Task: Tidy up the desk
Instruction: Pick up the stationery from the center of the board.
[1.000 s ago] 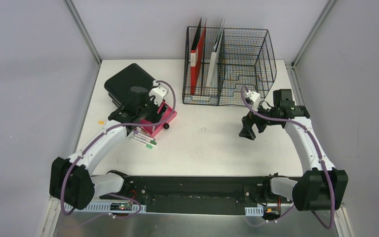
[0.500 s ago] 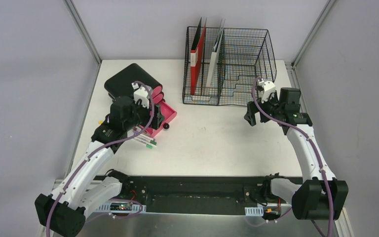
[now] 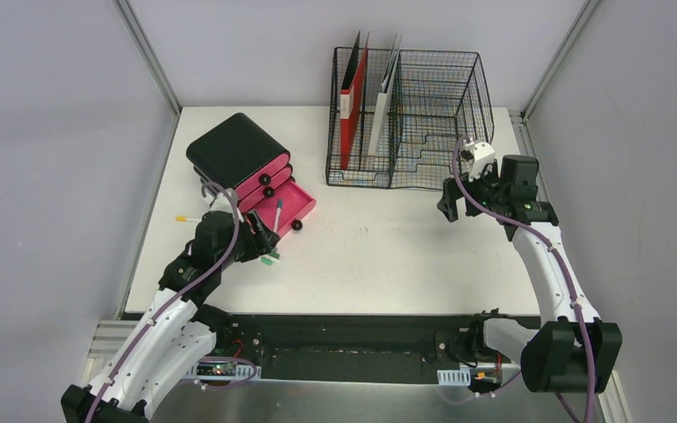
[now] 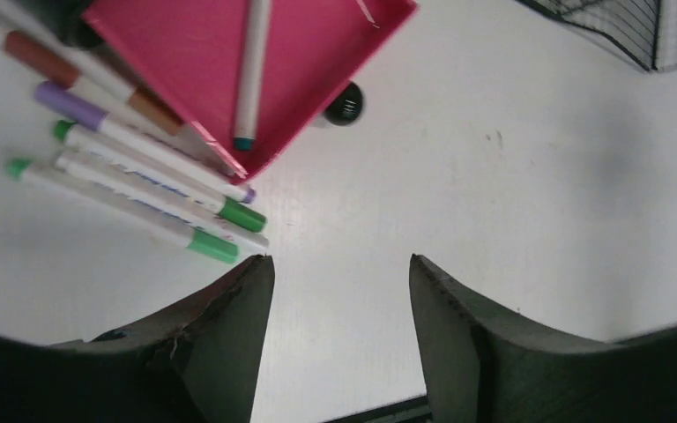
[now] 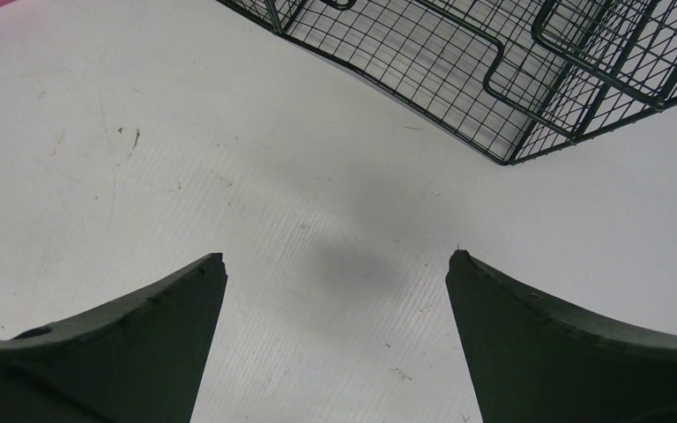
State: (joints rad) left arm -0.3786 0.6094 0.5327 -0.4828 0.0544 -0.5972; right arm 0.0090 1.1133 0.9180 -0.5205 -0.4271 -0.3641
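The white desk (image 3: 379, 251) carries a black drawer unit (image 3: 234, 150) with pink drawers at the back left. Its bottom drawer (image 4: 229, 53) is pulled out, and a white marker (image 4: 251, 70) lies inside it. Several white markers with green, purple and brown caps (image 4: 141, 189) lie on the desk beside that drawer. My left gripper (image 4: 339, 264) hovers just in front of them, open, with only bare desk between its fingers. My right gripper (image 5: 335, 264) is open and empty over the desk, just in front of the black wire rack (image 5: 458, 79).
The wire rack (image 3: 410, 115) stands at the back centre and holds a red folder (image 3: 353, 101) and a white one (image 3: 383, 97) upright. A small yellow-tipped pen (image 3: 182, 218) lies near the desk's left edge. The open drawer's black knob (image 4: 344, 101) sticks out toward me.
My left arm has pulled back from the drawer unit toward the near edge, and a marker now lies in the open drawer. My right gripper rose toward the rack, then held still.
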